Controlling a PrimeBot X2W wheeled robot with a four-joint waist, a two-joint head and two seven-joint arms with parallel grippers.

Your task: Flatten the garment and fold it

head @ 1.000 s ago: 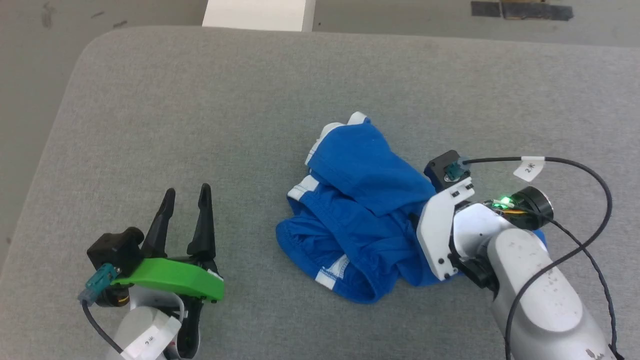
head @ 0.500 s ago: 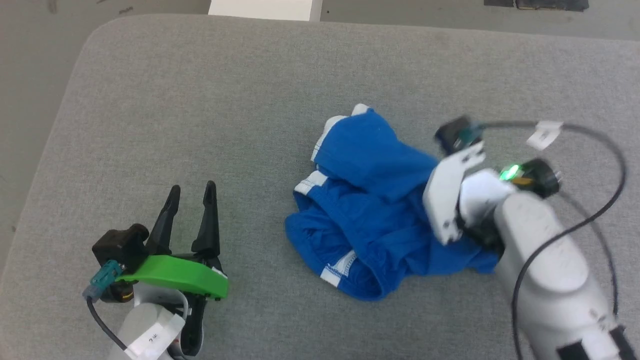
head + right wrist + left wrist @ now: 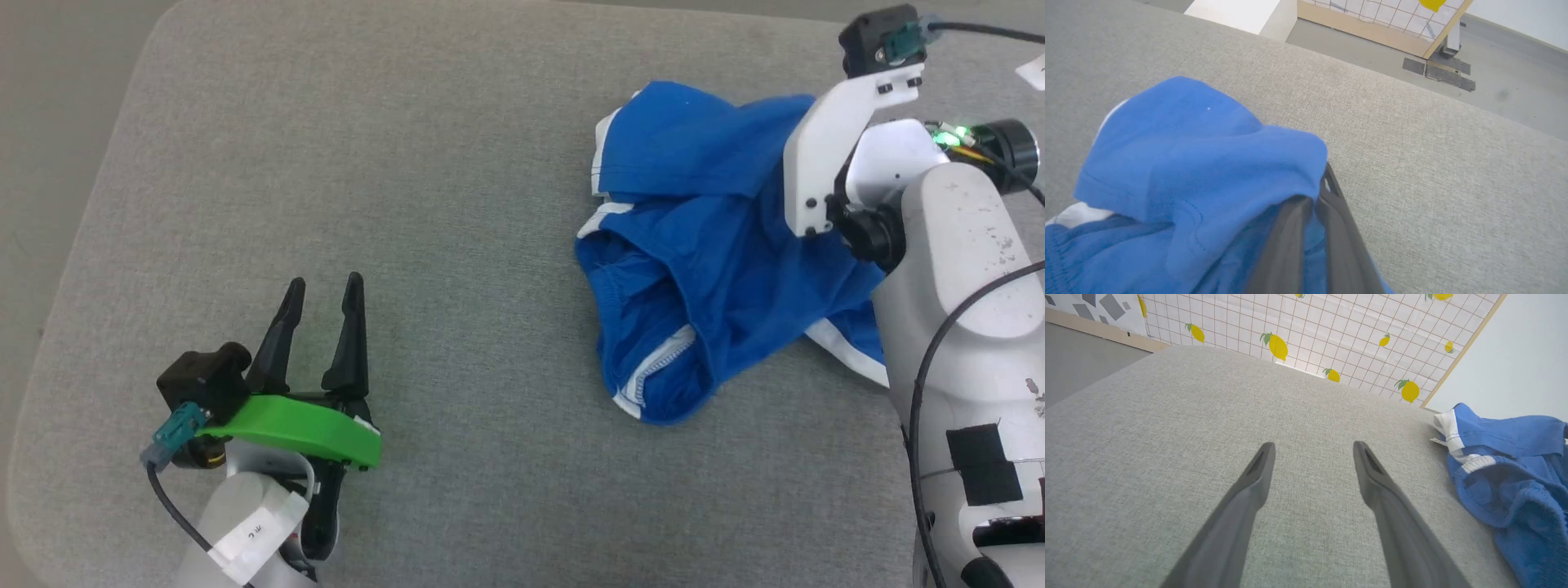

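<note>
A: Right, pinching a fold of the garment (image 3: 1188,155) in the right gripper (image 3: 1316,190), pressed together on blue cloth near the top of the heap.

B: Confirmed from the head view. Holds that fold up off the grey padded table (image 3: 408,163), over on the robot's right, toward the far side. Lies bunched below the pinch, with a white-trimmed leg opening (image 3: 653,371) sagging toward the near edge.

A: And on the other side?

B: Resting low with the left gripper (image 3: 322,298), spread wide, touching nothing, well apart from the cloth.

A: So, probably a lift to open up the bundle before any flattening. How to do that well?

B: Raise slowly, just enough to shake the layers loose. Avoid jerking; could slip out of a thin pinch like that. Cannot tell how many layers sit between the pads.

A: Then?

B: Bring in the left gripper for a second hold, ideally at the white stripe (image 3: 600,220) on the side facing it. Pull apart sideways, gently, then lay down flat nearer the middle of the table, away from the edge.

A: Anything to watch for?

B: Dragging instead of lifting: likely to roll the bundle tighter. Also grabbing both legs at once. Best to look for a single edge before closing.
</note>
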